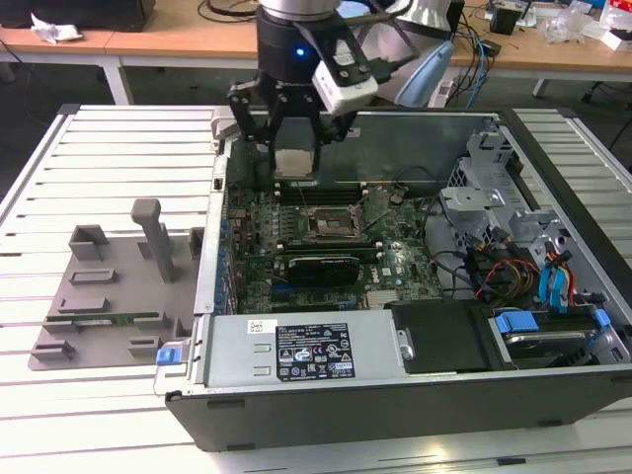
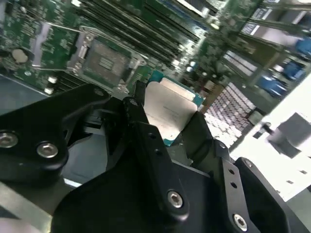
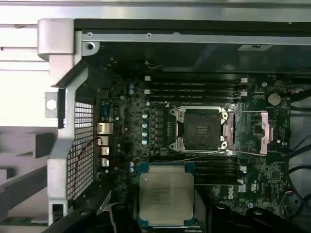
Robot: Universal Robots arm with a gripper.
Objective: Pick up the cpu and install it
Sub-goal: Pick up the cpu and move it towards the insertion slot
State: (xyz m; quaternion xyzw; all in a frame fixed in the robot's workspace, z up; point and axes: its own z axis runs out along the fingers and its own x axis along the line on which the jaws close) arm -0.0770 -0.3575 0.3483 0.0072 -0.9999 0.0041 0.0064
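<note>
1. The cpu (image 3: pixel 166 194) is a small flat square with a pale silver-grey metal lid on a green board rim.
2. The jaws are closed on two opposite edges of the cpu and hold it in the air at the upper centre of the exterior view, over the open case (image 1: pixel 415 420).
3. It hangs near the socket (image 3: pixel 201 128) but apart from it. The socket's frame is swung open.
4. The cpu's underside is hidden. In the second wrist view the black jaws cover part of its rim, and its print is too faint to make out.
</note>
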